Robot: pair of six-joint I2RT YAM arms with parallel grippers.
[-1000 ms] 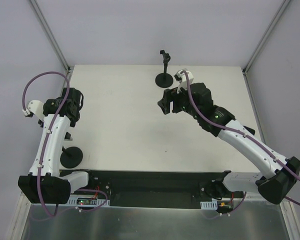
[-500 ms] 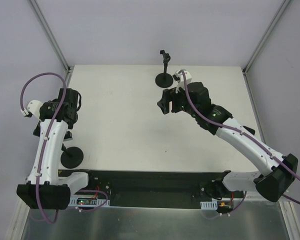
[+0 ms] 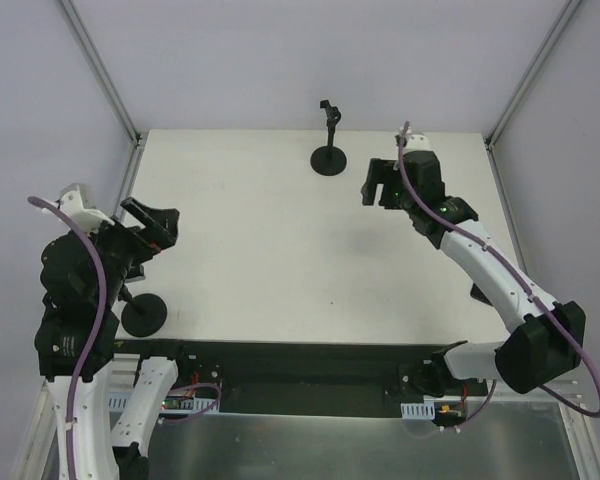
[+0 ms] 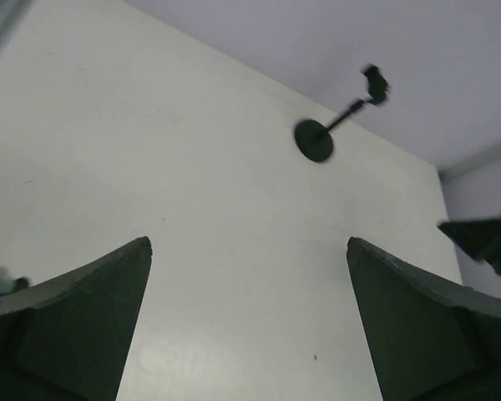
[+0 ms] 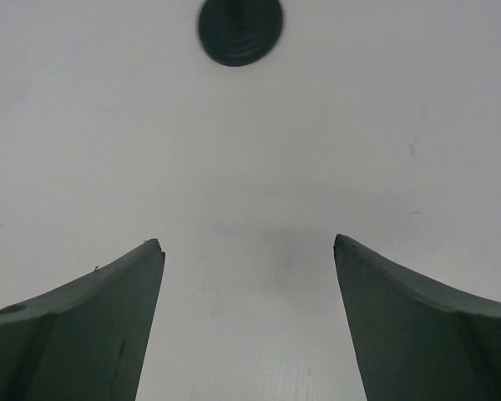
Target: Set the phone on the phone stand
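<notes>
The phone is out of view in every frame. A black phone stand (image 3: 328, 160) with a round base and a thin pole with a clamp on top stands at the back middle of the white table. The left wrist view shows this phone stand (image 4: 314, 140) far ahead, and in the right wrist view only its base (image 5: 240, 29) shows, at the top edge. My left gripper (image 3: 158, 222) (image 4: 249, 242) hovers open at the left edge, nothing between its fingers. My right gripper (image 3: 372, 186) (image 5: 249, 242) is open and empty, just right of the stand.
A second black stand with a round base (image 3: 143, 315) sits at the near left, partly under my left arm. Metal frame posts (image 3: 105, 75) rise at the table's back corners. A dark rail (image 3: 300, 365) runs along the near edge.
My left arm rose and its gripper opened wide. My right gripper swung from in front of the back stand to its right side, and its jaws widened a little.
</notes>
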